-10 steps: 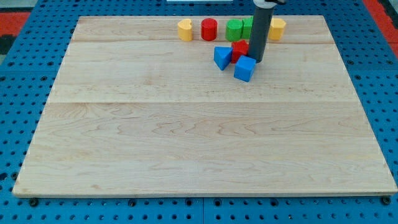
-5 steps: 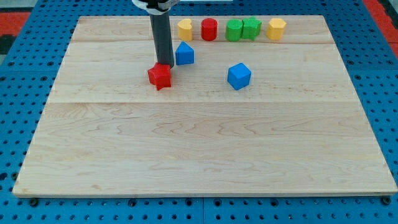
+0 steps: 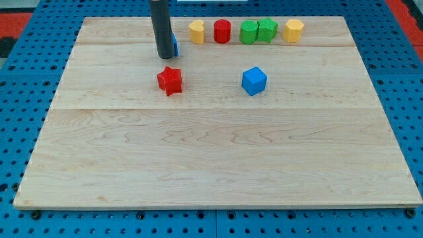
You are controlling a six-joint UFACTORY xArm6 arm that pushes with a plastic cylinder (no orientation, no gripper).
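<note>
My tip [image 3: 164,56] sits far-left on the board [image 3: 198,158], hard against a blue block [image 3: 174,47] mostly hidden behind my rod, shape unclear; I have no jaws, only the rod. The red star [image 3: 170,80] lies just nearer; the blue cube [image 3: 254,80] well right. The hidden block could slip sideways off my tip; I can't see the contact. No writing is readable.

The robot's dark rod is standing near the view's top left of the wooden board [image 3: 218,172], my tip [image 3: 163,57] touching a blue block [image 3: 174,46] mostly hidden behind it. The red star-shaped block [image 3: 170,80] is lying just below the tip. The blue cube [image 3: 254,80] is sitting well to its right. Along the top edge are lining up a yellow block [image 3: 196,31], red cylinder [image 3: 222,31], two touching green blocks [image 3: 258,31] and a yellow hexagonal block [image 3: 294,30].
</note>
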